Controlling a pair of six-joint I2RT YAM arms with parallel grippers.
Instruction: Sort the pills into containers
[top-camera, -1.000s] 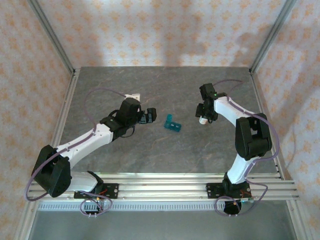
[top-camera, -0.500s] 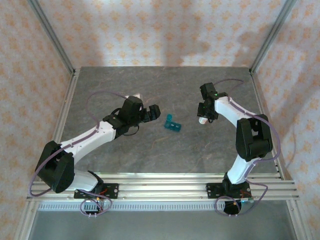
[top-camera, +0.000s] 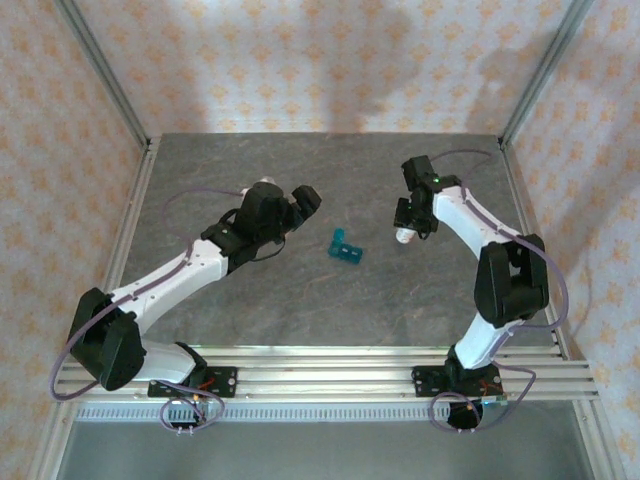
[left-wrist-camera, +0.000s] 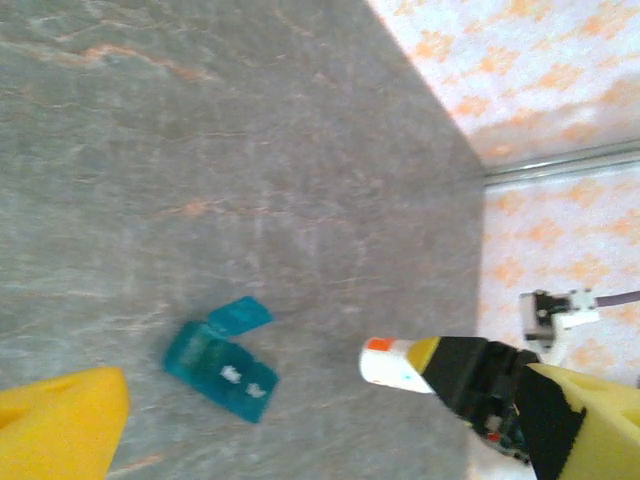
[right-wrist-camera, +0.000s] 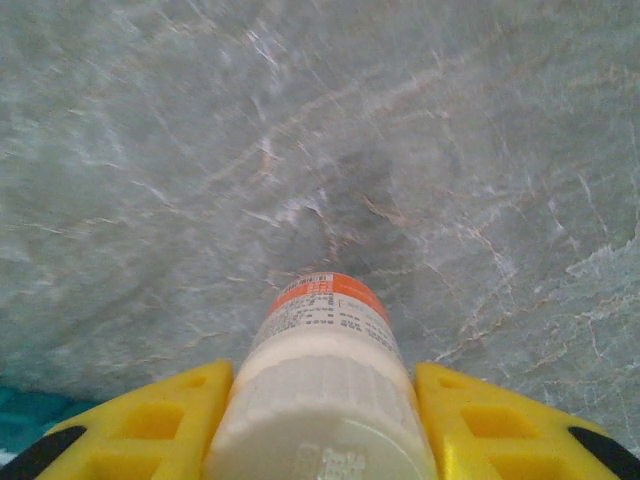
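Plainly, the main hazard is the bottle (right-wrist-camera: 325, 340) slipping. It is a smooth white plastic cylinder with an orange band, and the right gripper (right-wrist-camera: 320, 420) has it pinched between flat yellow fingers (right-wrist-camera: 150, 415) that meet a round wall along narrow lines. A tilt to pour could make it twist or slide out. What looks like a ribbed cap sits at the wrist end of the grip, so it may have to come off before anything can be tipped out, and a second arm working on it could jolt the hold.

The left gripper (top-camera: 305, 198) hangs with its jaws spread wide and nothing in them, left of the box (top-camera: 346, 247) and a little farther back.

The box lies near the middle of the table (top-camera: 300, 300), between the two arms and apart from both. It is a short strip of translucent teal plastic with square cells. One lid (left-wrist-camera: 238, 316) stands open, and a few small white pills (left-wrist-camera: 232, 375) show inside. It looks light, and the grey, stone-patterned table looks flat and slick, so a nudge could skid it or flip it and scatter the pills. Pills poured from high up may bounce out of such shallow cells.
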